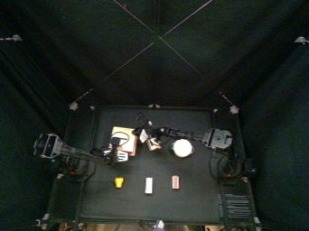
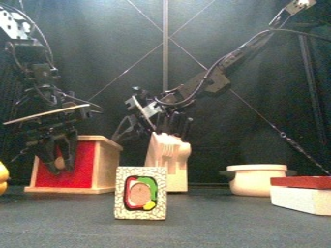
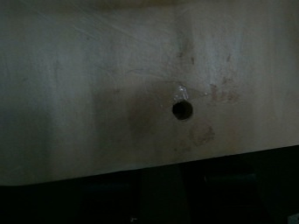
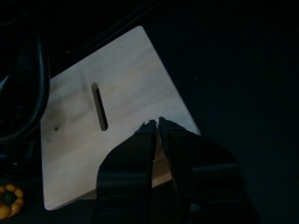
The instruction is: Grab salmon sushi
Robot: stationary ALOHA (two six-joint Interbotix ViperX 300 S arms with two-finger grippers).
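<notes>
Table [image 1: 103, 203] — salmon sushi [image 1: 176, 181], bowl [image 1: 182, 147].

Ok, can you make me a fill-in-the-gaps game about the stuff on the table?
1. The sushi lying next to the white piece is coloured ____.
2. The left gripper is at the front of the wooden ____.
3. In the front view, a round white ____ stands to the right of the knife block.

Missing words: pink; box; bowl.

Black curtains [image 1: 49, 54] all round — small black table [image 1: 193, 197].
</notes>
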